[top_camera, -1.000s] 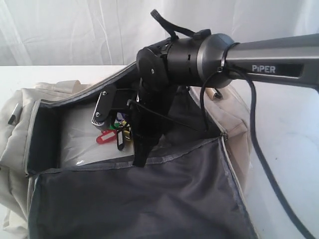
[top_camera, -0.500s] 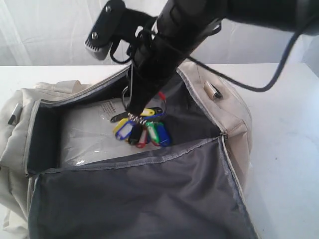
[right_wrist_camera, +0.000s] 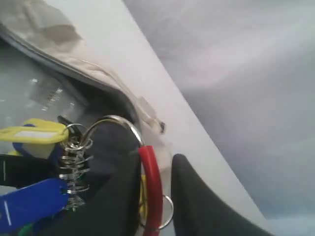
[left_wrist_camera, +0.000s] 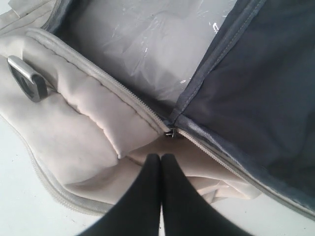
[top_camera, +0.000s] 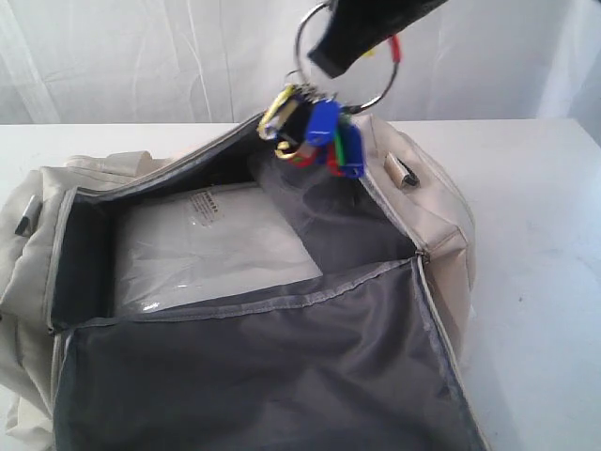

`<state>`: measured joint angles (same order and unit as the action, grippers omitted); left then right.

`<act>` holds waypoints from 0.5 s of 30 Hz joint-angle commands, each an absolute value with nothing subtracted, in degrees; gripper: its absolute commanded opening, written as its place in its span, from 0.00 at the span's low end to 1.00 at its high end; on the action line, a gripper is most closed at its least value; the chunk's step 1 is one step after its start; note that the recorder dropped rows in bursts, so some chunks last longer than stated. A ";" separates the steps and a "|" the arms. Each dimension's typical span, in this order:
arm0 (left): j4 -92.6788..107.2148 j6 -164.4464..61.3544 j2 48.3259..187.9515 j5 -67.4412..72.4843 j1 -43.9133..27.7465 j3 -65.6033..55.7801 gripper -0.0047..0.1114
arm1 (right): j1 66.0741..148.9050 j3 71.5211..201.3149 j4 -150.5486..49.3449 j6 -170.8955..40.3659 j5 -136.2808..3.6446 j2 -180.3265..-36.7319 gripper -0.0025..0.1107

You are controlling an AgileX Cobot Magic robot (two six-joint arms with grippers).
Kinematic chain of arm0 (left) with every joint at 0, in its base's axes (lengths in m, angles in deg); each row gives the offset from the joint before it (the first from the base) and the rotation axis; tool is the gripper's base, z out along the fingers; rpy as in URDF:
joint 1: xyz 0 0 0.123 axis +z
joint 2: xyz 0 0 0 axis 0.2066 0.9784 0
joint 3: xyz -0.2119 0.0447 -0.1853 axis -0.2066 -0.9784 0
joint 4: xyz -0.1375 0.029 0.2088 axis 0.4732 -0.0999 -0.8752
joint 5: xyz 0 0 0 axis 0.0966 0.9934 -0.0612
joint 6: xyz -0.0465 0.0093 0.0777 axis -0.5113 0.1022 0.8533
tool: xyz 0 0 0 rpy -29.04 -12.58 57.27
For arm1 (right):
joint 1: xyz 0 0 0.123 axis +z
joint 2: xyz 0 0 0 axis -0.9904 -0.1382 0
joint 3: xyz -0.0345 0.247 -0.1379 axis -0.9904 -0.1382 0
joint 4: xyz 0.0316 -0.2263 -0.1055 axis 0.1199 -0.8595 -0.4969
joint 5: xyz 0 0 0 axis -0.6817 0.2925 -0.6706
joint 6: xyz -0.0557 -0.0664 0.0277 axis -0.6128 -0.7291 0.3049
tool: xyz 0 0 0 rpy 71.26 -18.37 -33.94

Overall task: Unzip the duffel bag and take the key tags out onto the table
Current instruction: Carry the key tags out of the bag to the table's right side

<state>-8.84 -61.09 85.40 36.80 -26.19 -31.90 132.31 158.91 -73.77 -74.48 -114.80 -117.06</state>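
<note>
- The tags (top_camera: 324,132) are hanging in the air over the bag's far rim. Half a second ago they were dangling low inside the opening, so the lift-out is nearly done.
- My right claw (right_wrist_camera: 156,196) is grasping them by the big ring.
- The bag (top_camera: 441,216) is lying unzipped, and only a plastic-wrapped pad (top_camera: 207,244) is showing inside.
- My left claw (left_wrist_camera: 160,162) is clenched on nothing, over the bag's end by the zipper.
- I am judging that a swing out over bare desk (top_camera: 535,188) comes next, then the release.
</note>
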 commanded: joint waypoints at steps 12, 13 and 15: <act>-7.46 -61.54 85.02 37.10 -26.55 -32.30 0.04 | 132.22 141.57 -91.01 -54.66 -136.19 -96.16 0.02; -7.36 -61.54 85.02 37.10 -26.55 -32.30 0.04 | 132.22 139.37 -92.15 -53.12 -136.28 -94.94 0.02; -7.36 -61.54 85.02 37.10 -26.55 -32.30 0.04 | 132.22 135.31 -94.79 -49.91 -136.28 -93.04 0.02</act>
<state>-8.24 -61.09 85.40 36.80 -26.19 -31.90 132.31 139.82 -90.75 -54.18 -135.89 -95.75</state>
